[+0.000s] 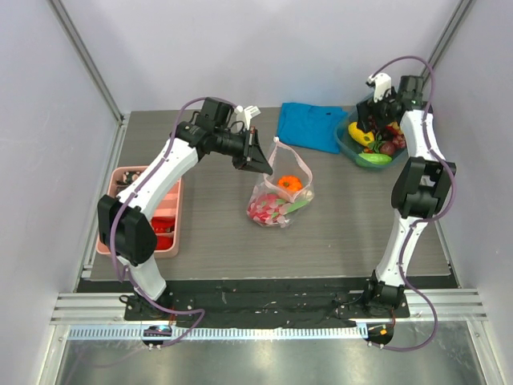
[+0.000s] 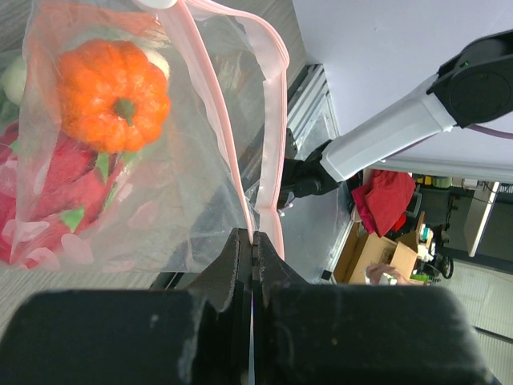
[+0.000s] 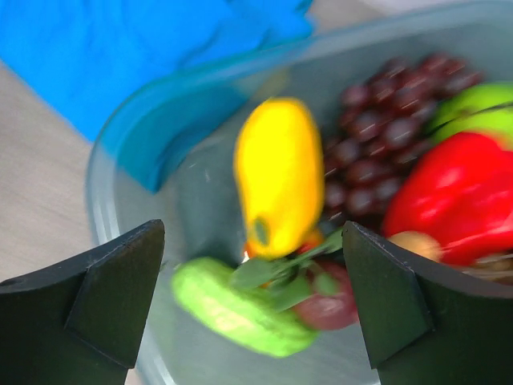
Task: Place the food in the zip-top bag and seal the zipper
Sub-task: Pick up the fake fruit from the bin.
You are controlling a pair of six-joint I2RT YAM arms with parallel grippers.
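The clear zip-top bag [image 1: 279, 196] lies mid-table with an orange toy pumpkin [image 1: 290, 184] and red and green food inside; the pumpkin also shows in the left wrist view [image 2: 112, 95]. My left gripper [image 1: 263, 160] is shut on the pink zipper [image 2: 274, 128] at the bag's mouth and holds that edge up. My right gripper [image 1: 370, 120] is open above the teal bowl [image 1: 346, 141]. Between its fingers lie a yellow toy fruit [image 3: 279, 176] and a green piece [image 3: 232, 309]; purple grapes [image 3: 385, 104] and a red pepper [image 3: 457, 196] lie further right.
A folded blue cloth [image 1: 313, 124] lies at the back, left of the bowl. A pink compartment tray [image 1: 122, 175] with red pieces sits at the left edge, under the left arm. Grey walls stand around the table.
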